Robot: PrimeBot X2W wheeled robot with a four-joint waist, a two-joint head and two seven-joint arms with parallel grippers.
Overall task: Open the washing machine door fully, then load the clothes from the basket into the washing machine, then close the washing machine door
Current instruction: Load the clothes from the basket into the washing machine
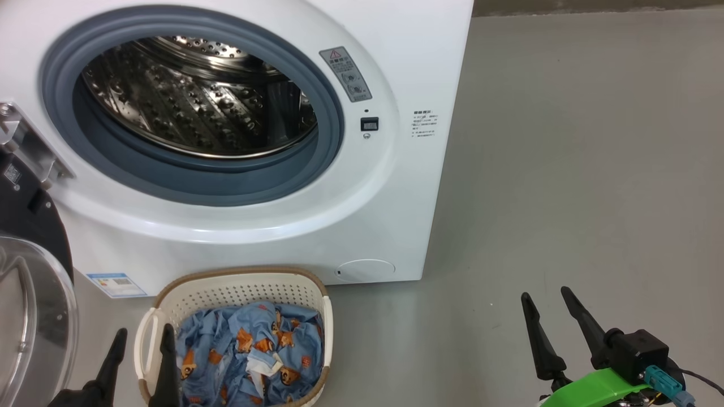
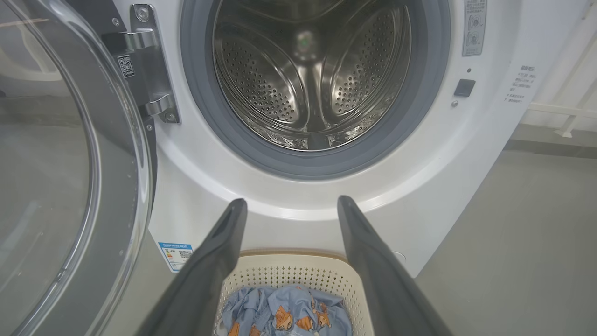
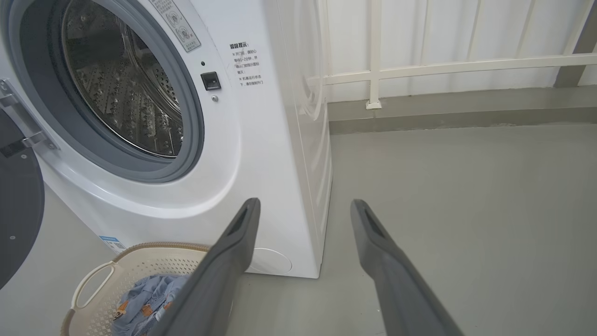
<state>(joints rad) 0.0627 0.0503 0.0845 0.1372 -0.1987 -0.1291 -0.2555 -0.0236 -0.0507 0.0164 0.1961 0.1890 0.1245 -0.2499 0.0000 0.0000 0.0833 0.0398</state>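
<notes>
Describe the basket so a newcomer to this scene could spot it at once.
Find the white washing machine with its round opening. On the grey floor just before it sits the basket: cream perforated plastic, brown rim, holding the clothes, blue with orange bears.

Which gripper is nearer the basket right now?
The left gripper: in the head view it frames the basket at its left handle, while the right gripper is over bare floor far to the right.

The washing machine (image 1: 407,186) has its round mouth wide open to the steel drum (image 1: 192,96). The washing machine door (image 1: 34,305) stands swung out at the left, blocking that side. The basket (image 1: 237,285) sits just below the mouth, open-topped. Open floor (image 1: 565,169) stretches right.
</notes>
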